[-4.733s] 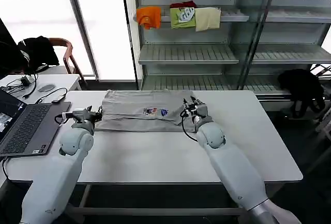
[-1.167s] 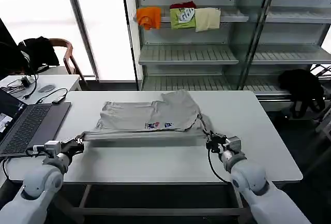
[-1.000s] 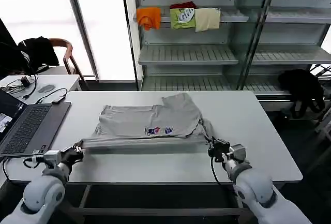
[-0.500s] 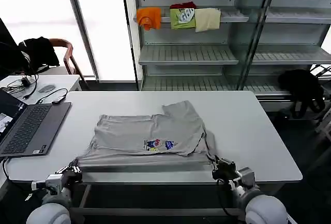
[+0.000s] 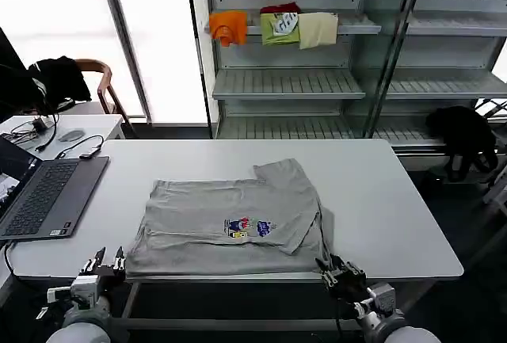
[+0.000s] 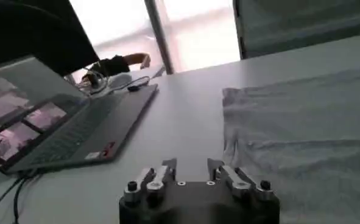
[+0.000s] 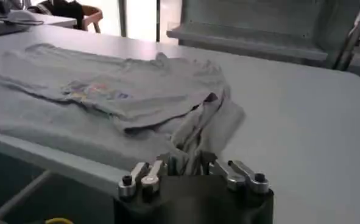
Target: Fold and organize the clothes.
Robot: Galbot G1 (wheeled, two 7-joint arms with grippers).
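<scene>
Grey shirt [image 5: 230, 220] lies spread on the worktop [image 5: 396, 200], its lower hem along the near edge, roughly mid-width, chest print [image 5: 248, 227] facing up. One sleeve is folded over the body on the right-hand side, toward the far edge. My left tool [image 5: 101, 264] sits just off the near edge by the shirt's left corner, fingers spread, nothing between them; the cloth lies just beyond the tips. My right tool [image 5: 341, 274] is at the near edge by the shirt's right corner, fingers parted, with a bunched fold of the shirt lying between them; whether they grip it I cannot tell. Laptop [image 5: 40, 192] rests open at the worktop's left edge, apart from the shirt.
</scene>
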